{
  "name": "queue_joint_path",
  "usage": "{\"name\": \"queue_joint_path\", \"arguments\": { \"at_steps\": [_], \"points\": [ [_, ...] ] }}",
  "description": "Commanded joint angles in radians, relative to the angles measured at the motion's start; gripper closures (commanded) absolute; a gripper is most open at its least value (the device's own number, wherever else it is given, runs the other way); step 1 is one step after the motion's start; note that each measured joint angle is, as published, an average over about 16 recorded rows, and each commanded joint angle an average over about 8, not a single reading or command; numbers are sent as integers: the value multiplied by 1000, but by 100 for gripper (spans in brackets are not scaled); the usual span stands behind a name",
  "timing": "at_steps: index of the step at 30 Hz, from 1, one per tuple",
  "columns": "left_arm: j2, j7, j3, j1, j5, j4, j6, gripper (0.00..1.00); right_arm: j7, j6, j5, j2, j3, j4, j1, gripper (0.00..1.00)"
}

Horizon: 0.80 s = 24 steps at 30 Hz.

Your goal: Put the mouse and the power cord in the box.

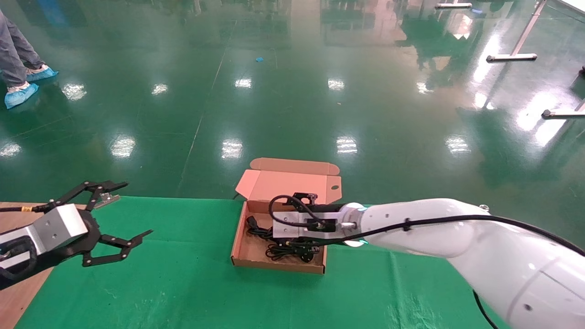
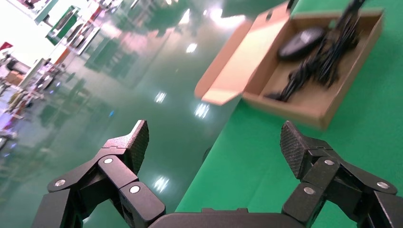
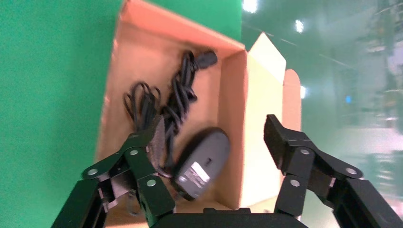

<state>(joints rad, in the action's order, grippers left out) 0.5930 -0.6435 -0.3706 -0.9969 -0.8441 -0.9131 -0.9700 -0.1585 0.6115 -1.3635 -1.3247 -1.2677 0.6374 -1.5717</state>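
Observation:
The brown cardboard box (image 1: 279, 265) lies open on the green cloth, its lid (image 1: 292, 183) tipped back. The black power cord (image 3: 176, 102) is bundled inside it. Beside the cord the black mouse (image 3: 202, 161) shows its white label, underside up, close to the box's hinge wall. My right gripper (image 3: 215, 128) hovers open just over the box with the mouse below the gap between its fingers, gripping nothing. In the head view this gripper (image 1: 299, 222) hides the mouse. My left gripper (image 1: 135, 209) is open and empty, well left of the box.
The green cloth (image 1: 183, 274) covers the table, with bare wood (image 1: 18, 292) at its left edge. The box stands at the table's far edge, with glossy green floor beyond. A person's feet in blue shoe covers (image 1: 23, 91) are far off at the left.

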Motion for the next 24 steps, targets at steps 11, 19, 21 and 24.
{"name": "queue_joint_path", "arguments": {
  "at_steps": [11, 19, 21, 24],
  "points": [
    [4, 170, 19, -16, 23, -76, -108, 0, 68, 172, 123, 137, 193, 124, 97, 0],
    [6, 290, 32, -27, 40, -129, -183, 0, 117, 297, 213, 238, 333, 216, 167, 0],
    [7, 320, 35, -30, 44, -143, -203, 0, 129, 329, 235, 264, 368, 239, 185, 0],
    [8, 365, 40, -34, 50, -163, -231, 0, 147, 376, 269, 302, 421, 274, 212, 0]
  ]
}}
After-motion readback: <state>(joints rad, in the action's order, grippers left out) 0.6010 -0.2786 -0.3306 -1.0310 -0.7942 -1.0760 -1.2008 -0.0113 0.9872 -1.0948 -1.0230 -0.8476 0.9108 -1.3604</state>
